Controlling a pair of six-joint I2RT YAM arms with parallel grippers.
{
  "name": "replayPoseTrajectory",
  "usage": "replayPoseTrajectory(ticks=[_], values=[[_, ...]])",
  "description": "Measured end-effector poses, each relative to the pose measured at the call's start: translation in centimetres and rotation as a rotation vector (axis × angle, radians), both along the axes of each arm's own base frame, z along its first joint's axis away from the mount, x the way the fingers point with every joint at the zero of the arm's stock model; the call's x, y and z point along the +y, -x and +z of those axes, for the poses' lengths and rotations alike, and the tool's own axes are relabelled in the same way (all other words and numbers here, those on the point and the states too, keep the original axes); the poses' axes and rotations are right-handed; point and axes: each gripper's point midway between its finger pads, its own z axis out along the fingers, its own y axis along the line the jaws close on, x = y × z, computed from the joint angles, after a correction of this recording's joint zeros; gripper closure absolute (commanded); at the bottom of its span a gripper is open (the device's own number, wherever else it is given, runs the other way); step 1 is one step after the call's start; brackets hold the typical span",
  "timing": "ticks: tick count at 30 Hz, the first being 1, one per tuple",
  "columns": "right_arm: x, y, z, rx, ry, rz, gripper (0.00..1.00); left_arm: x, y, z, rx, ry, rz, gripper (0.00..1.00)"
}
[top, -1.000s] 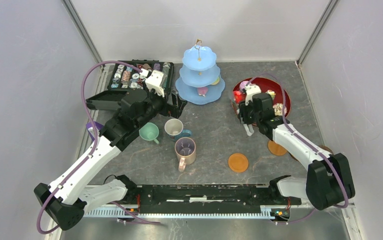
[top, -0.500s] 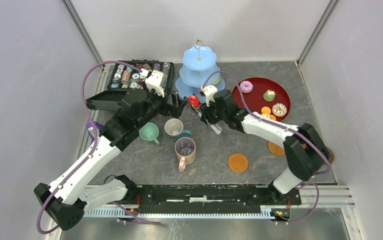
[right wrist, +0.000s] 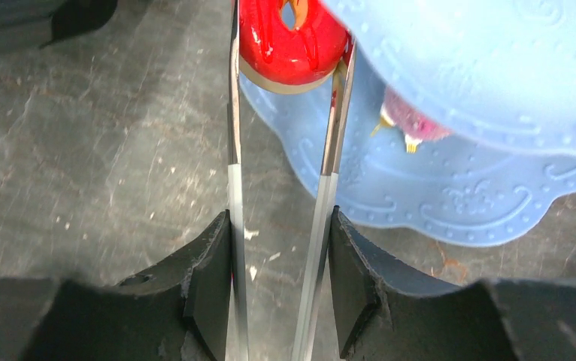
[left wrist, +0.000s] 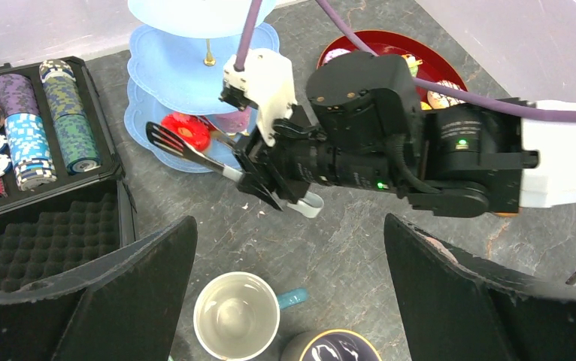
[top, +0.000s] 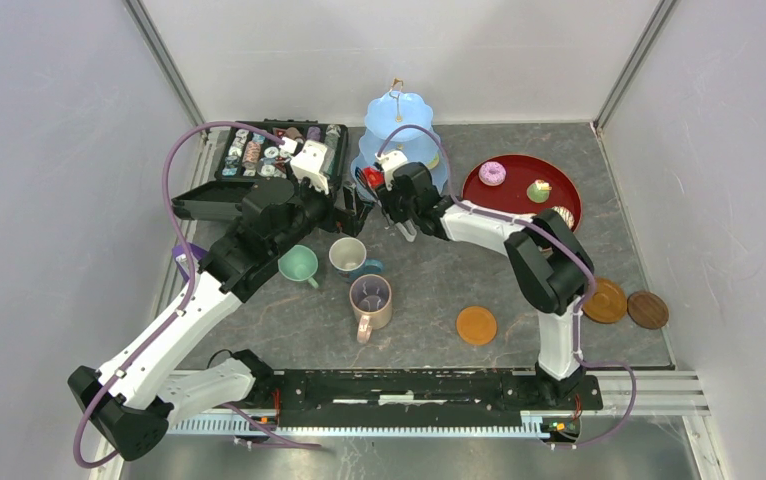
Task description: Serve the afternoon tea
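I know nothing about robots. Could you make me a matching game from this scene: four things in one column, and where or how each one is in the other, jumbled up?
Things
1. red pastry
2. pink doughnut
3. orange coaster
4. white mug

Places or states
A. lying on the red tray
B. standing empty on the table
C. pinched in the tongs, at the blue stand
D. flat on the table, nothing on it

Pairs: 1-C, 2-A, 3-D, 4-B

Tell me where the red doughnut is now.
Right wrist view, top centre: red doughnut pinched in the tongs held by the right hand, by the bottom rim of the stand.
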Motion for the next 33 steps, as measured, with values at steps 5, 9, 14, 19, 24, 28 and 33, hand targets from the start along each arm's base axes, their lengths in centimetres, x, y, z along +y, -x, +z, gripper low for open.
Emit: replayPoseTrajectory(ticks=[5,9,14,19,24,28,33], values=[[0.3,-2.1,-0.3,-0.047,-0.002,-0.061,0.67,0.0,0.0,0.0,0.0,0.0,0.0,0.0],[-0.1,-3.1,-1.3,-0.066,0.013,-0.113,0.62,0.0,0.0,0.0,0.0,0.0,0.0,0.0],[-0.4,-3.9,-2.4,-0.086,0.028,-0.15,0.55,-0.1,0.0,0.0,0.0,0.0,-0.002,0.0],[-0.5,-4.5,-2.9,-0.107,0.028,-0.172,0.49,-0.1,0.0,0.0,0.0,0.0,-0.002,0.0],[-0.2,-4.9,-2.7,-0.126,0.017,-0.175,0.46,-0.1,0.0,0.0,0.0,0.0,-0.002,0.0],[0.0,-5.1,-2.7,-0.137,0.015,-0.171,0.45,-0.1,0.0,0.0,0.0,0.0,-0.002,0.0],[0.2,-5.1,-2.5,-0.151,0.024,-0.158,0.44,-0.1,0.0,0.0,0.0,0.0,-0.002,0.0]])
